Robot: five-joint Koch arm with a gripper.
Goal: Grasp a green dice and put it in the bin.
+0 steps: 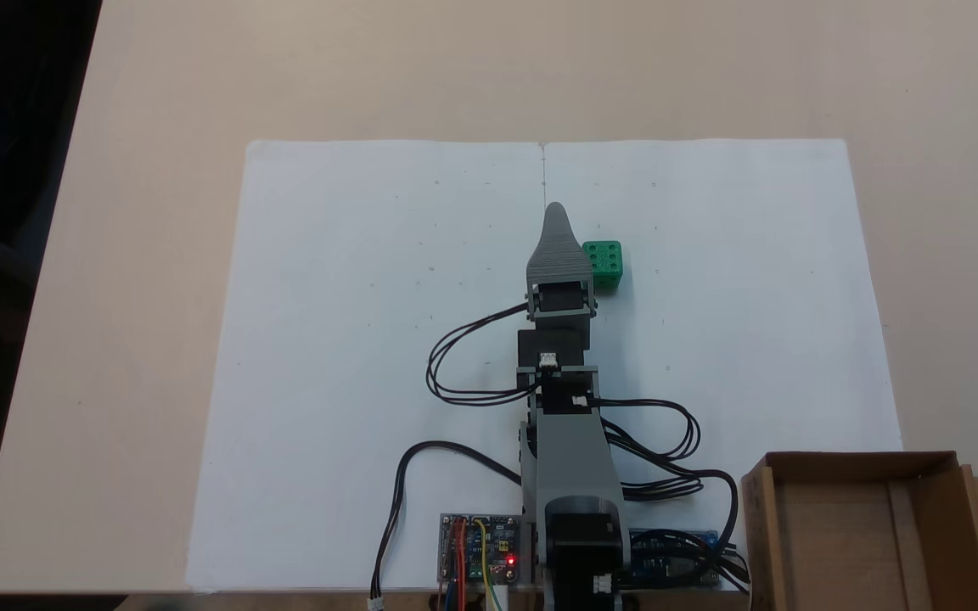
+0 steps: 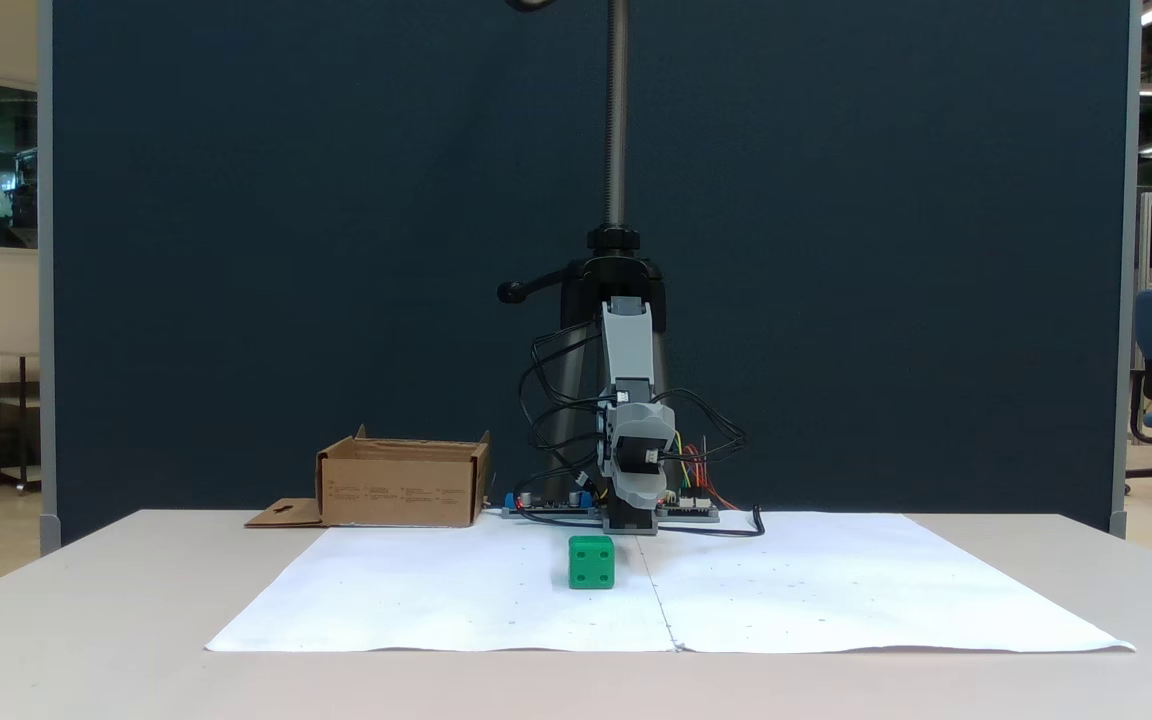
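The small bright green plastic dice with recessed round pips (image 1: pixel 604 264) rests on the white paper sheet (image 1: pixel 353 356) covering the pale worktop (image 1: pixel 132 255), just beside the grey plastic gripper (image 1: pixel 555 214), on its right in the fixed view from above; the shallow brown cardboard bin with upright walls (image 1: pixel 761 526) stands well apart, at the arm's base corner. The arm is folded low with the gripper pointing along the paper's centre line, and its two fingers lie one above the other in the front view, with a gap between, so I can tell that they are partly spread. The step in hand looks like the approach: to do it well, the gripper should swing toward the dice, open wider than the cube, come down square to two opposite faces, and close on its middle so that it does not twist out. The view from above shows the sideways offset between gripper and dice; the front fixed view shows instead the gripper (image 2: pixel 642 488) raised above the paper beside the dice (image 2: pixel 591 561), and the bin's wall height (image 2: pixel 401 492)
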